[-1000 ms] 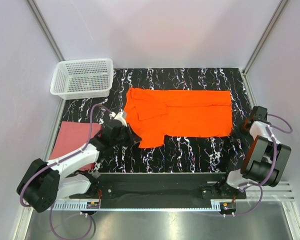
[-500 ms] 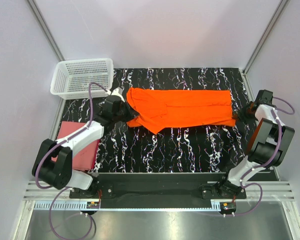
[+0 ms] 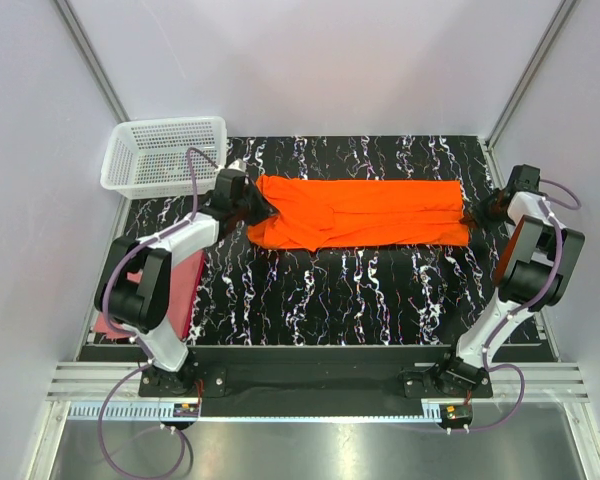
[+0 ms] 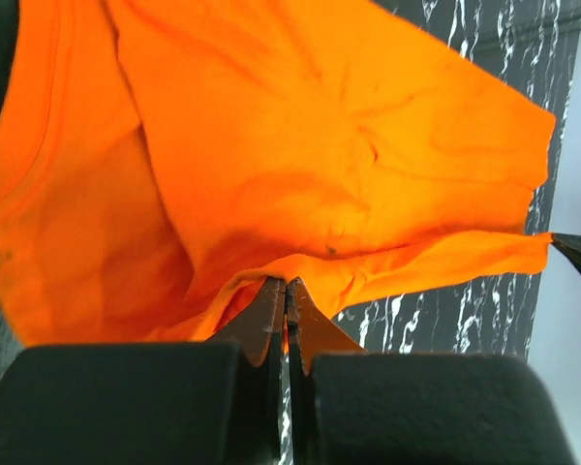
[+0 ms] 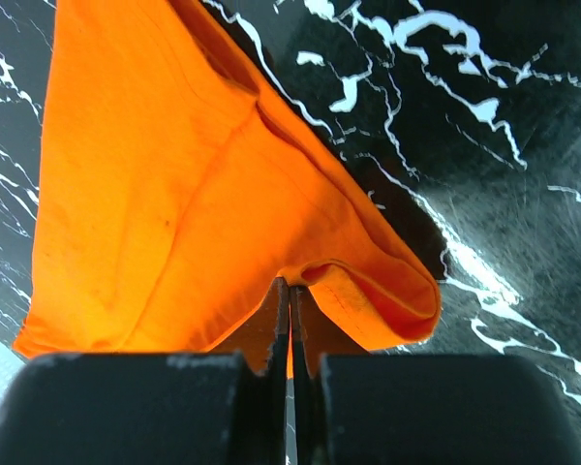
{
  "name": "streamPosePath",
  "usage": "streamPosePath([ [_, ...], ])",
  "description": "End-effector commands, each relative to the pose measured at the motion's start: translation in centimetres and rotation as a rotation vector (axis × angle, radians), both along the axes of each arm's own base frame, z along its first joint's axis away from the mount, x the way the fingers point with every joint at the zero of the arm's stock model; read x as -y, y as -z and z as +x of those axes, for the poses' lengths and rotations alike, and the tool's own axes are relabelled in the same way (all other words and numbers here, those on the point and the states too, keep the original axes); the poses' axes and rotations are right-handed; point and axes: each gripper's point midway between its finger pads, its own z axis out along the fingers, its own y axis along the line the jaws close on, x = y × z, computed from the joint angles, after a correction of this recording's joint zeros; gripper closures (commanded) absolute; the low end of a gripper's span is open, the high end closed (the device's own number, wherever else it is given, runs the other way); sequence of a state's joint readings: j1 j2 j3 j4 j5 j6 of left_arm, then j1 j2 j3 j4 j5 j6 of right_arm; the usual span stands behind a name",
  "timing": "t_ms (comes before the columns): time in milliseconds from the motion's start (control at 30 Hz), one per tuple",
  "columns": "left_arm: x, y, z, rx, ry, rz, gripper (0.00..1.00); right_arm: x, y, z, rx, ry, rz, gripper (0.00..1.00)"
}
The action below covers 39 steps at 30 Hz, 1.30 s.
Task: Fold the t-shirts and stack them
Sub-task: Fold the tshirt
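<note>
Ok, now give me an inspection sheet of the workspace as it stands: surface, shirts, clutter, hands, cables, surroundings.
Surface: black marbled table, nothing spilled.
Job's things: orange t-shirt stretched as a long band across the far half; pink-red t-shirt at the left edge, partly under the left arm.
Clutter: white mesh basket at the far left corner, looks empty.
Hands: left hand shut on the orange t-shirt's left end; right hand shut on its right end.
Cables: purple cables loop along both arms, none on the cloth.
Surroundings: pale walls, metal frame posts; nothing else seen.
</note>
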<state>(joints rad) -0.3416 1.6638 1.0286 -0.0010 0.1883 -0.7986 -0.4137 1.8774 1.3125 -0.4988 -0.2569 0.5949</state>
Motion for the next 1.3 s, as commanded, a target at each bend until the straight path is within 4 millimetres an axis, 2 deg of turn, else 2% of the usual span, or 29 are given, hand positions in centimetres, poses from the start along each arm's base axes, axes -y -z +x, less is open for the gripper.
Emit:
streamPosePath([
  [0, 0.6, -3.5, 2.8, 0.089, 0.008, -0.053, 1.0, 0.3, -1.5, 1.8, 0.05, -0.013, -0.01, 1.0],
  [33, 0.7, -3.2, 3.1, 0.082, 0.009, -0.052, 1.0, 0.2, -1.1, 1.9, 0.04, -0.016, -0.006, 1.0],
  [100, 0.7, -4.0, 3.9, 0.099, 0.006, -0.058, 1.0, 0.2, -0.9, 2.1, 0.038, -0.018, -0.005, 1.0],
  [233, 0.5, -4.3, 5.2, 0.104, -0.006, -0.055, 1.0, 0.4, -0.6, 2.2, 0.028, -0.015, -0.013, 1.0],
  [267, 0.4, -3.8, 5.5, 0.091, -0.008, -0.052, 1.0, 0.5, -0.6, 2.2, 0.027, -0.014, -0.02, 1.0],
  [367, 0.9, -4.0, 6.1, 0.092, 0.004, -0.066, 1.0, 0.6, -0.4, 2.2, 0.022, -0.014, -0.025, 1.0],
  [500, 1.2, -3.3, 7.1, 0.078, 0.005, -0.066, 1.0, 0.6, -0.3, 2.8, 0.026, -0.021, -0.022, 1.0],
  [933, -0.3, -1.4, 8.4, 0.04, -0.035, -0.064, 1.0, 0.8, 0.5, 4.5, 0.027, -0.035, -0.026, 1.0],
  [1267, 0.1, -0.2, 9.7, 0.018, -0.031, -0.081, 1.0, 1.0, 1.2, 5.2, 0.019, -0.033, -0.028, 1.0],
])
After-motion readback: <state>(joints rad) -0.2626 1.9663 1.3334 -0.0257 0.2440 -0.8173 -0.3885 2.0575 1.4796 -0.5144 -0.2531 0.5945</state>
